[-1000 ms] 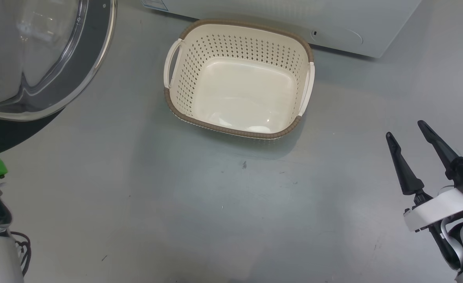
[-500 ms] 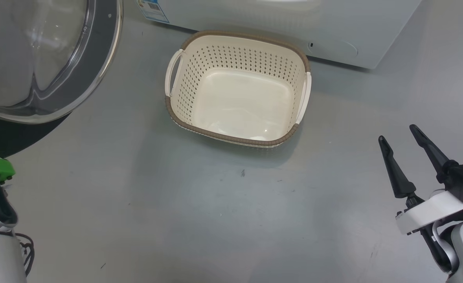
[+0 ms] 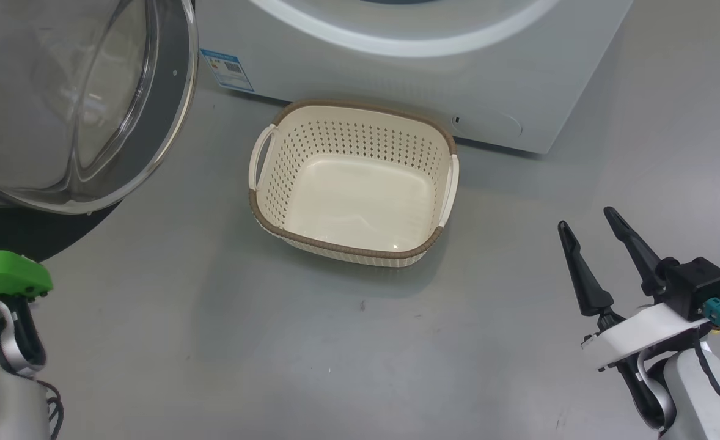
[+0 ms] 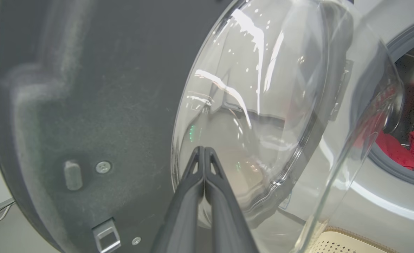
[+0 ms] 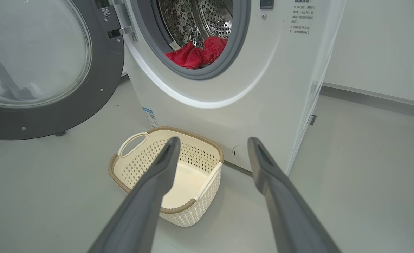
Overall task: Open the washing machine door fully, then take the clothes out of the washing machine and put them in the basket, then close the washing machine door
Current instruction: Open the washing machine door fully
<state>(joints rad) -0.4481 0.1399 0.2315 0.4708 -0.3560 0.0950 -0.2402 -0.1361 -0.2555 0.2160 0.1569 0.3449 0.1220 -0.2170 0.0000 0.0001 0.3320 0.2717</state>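
At the far side, the washing machine (image 3: pixel 396 79) is seen, the washing machine door (image 3: pixel 164 110) swung open leftward. Just before it the basket (image 3: pixel 348 250) is set. The clothes (image 5: pixel 196 54) are heaped in the drum (image 5: pixel 210 17). The left gripper (image 4: pixel 204 151) is shut beside the door, the right gripper (image 3: pixel 586 218) spread wide; nothing is held by either.

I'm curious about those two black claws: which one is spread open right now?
The right gripper: its two long fingers stand well apart, holding nothing. The left gripper has its fingers pressed together.
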